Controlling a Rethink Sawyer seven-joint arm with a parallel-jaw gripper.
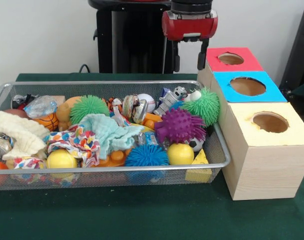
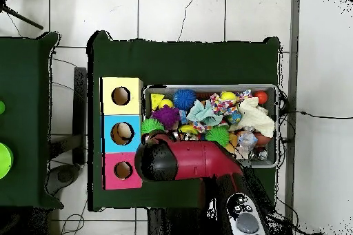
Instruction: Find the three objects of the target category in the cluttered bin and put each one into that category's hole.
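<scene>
1. Bin point(image 1: 212, 131): wire mesh, heaped with spiky balls, smooth balls, cloths and cans; target category not identifiable from what we see.
2. Sorting box point(image 1: 262, 150) touches the bin's end, presumably to keep transfers short.
3. Gripper point(image 1: 189, 59) hangs above the bin's far rim, near the box's red hole point(image 1: 231, 58); its fingers appear spread, holding nothing.

no text, label, brand or number could be read; print on the crushed metal cans point(image 1: 134, 106) in the wire mesh bin point(image 1: 116, 176) was illegible.
</scene>
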